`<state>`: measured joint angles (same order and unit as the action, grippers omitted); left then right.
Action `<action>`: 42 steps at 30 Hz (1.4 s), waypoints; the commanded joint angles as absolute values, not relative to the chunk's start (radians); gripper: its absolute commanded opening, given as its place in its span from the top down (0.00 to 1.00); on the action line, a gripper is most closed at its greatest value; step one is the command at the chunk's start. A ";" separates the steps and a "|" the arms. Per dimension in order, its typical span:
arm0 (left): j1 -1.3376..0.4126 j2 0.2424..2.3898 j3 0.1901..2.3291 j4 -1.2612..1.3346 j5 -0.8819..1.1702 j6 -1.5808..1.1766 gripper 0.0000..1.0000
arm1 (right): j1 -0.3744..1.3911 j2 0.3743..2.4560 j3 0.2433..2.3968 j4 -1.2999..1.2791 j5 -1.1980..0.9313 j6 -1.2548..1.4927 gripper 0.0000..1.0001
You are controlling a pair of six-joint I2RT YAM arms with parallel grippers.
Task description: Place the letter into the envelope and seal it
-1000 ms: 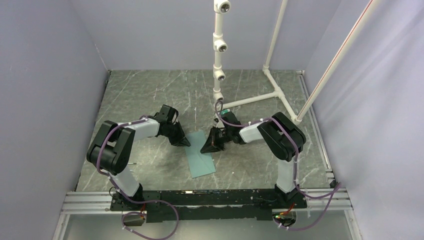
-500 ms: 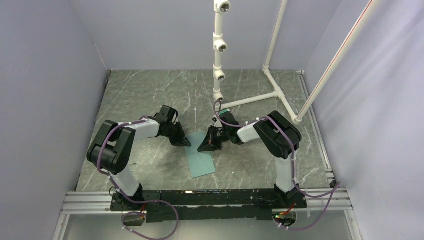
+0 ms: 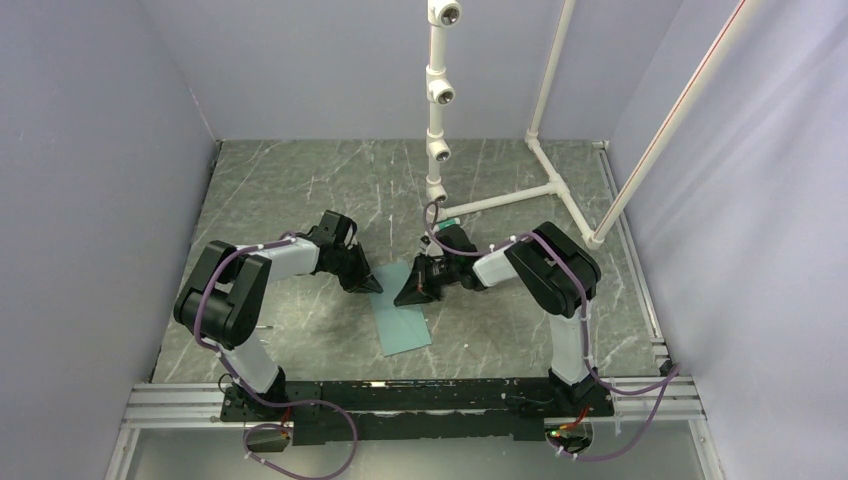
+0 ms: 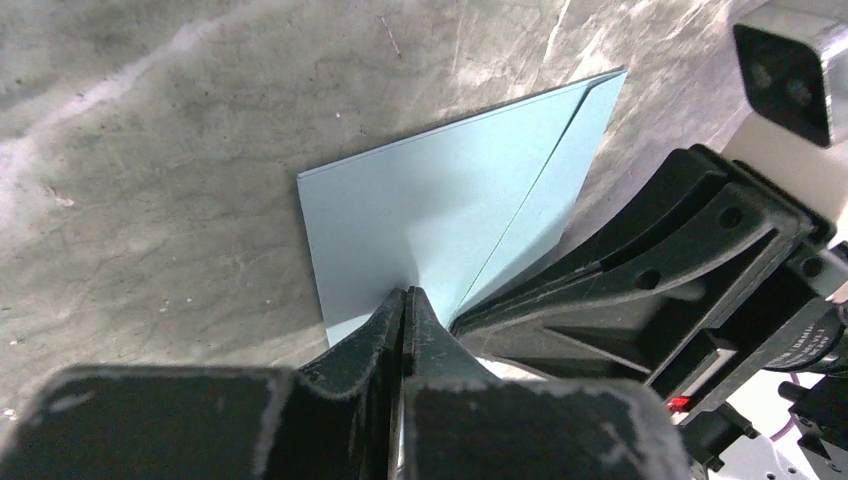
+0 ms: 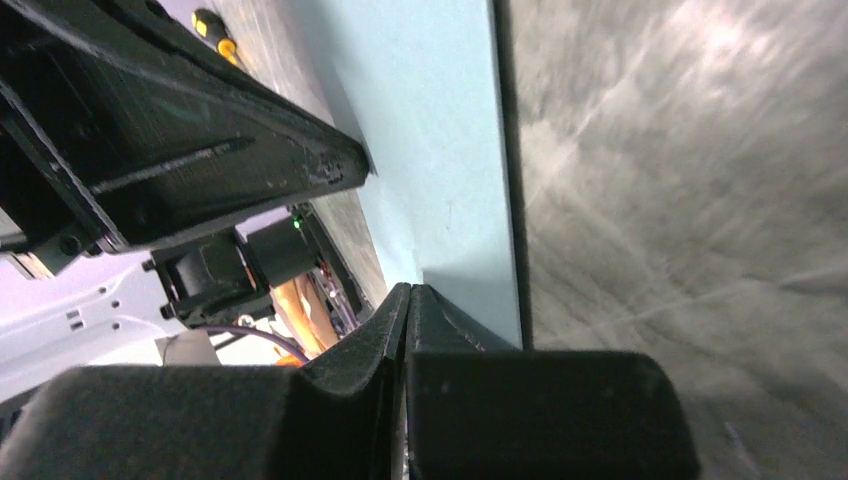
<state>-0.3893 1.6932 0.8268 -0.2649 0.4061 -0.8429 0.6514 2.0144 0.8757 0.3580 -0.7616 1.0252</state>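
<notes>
Right end effector (image 3: 402, 297) edged left, shut, at envelope (image 3: 404, 326) edge.

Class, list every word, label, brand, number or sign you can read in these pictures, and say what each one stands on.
No text can be read in any view.
Teal envelope: the face that shows is blank.
Right arm's black housing, left wrist view: faint pale marks, perhaps print, too small and blurred to read.
</notes>
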 commanded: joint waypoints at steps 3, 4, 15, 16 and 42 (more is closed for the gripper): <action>-0.410 1.752 0.786 -0.348 0.301 -0.782 0.94 | 0.685 2.036 0.822 0.248 -0.776 0.898 0.97; -0.410 1.752 0.785 -0.348 0.300 -0.782 0.94 | 0.688 2.037 0.819 0.242 -0.776 0.891 0.97; -0.409 1.722 0.765 -0.356 0.286 -0.781 0.95 | 0.683 1.978 0.740 0.203 -0.737 0.867 0.98; -0.409 1.721 0.765 -0.358 0.286 -0.780 0.95 | 0.683 1.970 0.736 0.195 -0.739 0.858 0.98; -0.410 1.699 0.791 -0.361 0.356 -0.759 0.96 | 0.926 1.615 0.983 -0.158 0.195 0.503 0.82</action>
<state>-0.3962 1.6791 0.8215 -0.2550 0.4030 -0.7876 0.8352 1.6081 0.8696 0.0299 -0.2417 0.6197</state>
